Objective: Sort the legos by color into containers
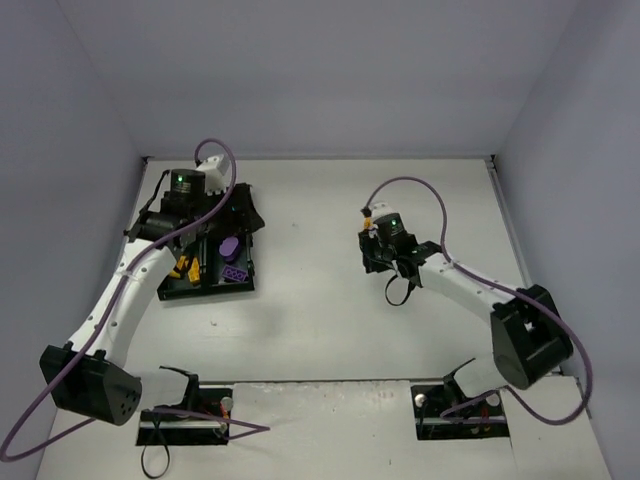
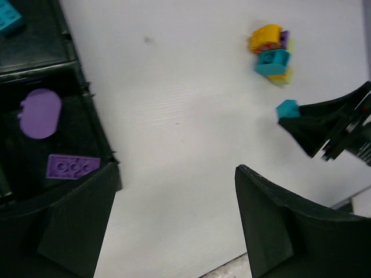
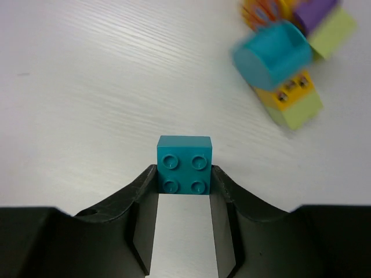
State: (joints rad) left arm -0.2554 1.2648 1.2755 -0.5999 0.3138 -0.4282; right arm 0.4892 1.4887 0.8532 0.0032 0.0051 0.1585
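Right pincer (image 3: 184, 178) pinches a cyan brick (image 3: 184, 156) beside the brick cluster (image 3: 284, 63); left pincer (image 2: 174, 194) spread.

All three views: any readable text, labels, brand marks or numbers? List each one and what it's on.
None: no text can be read in any view.
cyan brick: the stud tops show no legible embossing.
orange brick: small dark marks, too blurred to read.
purple plate and black tray: no label or number shows.
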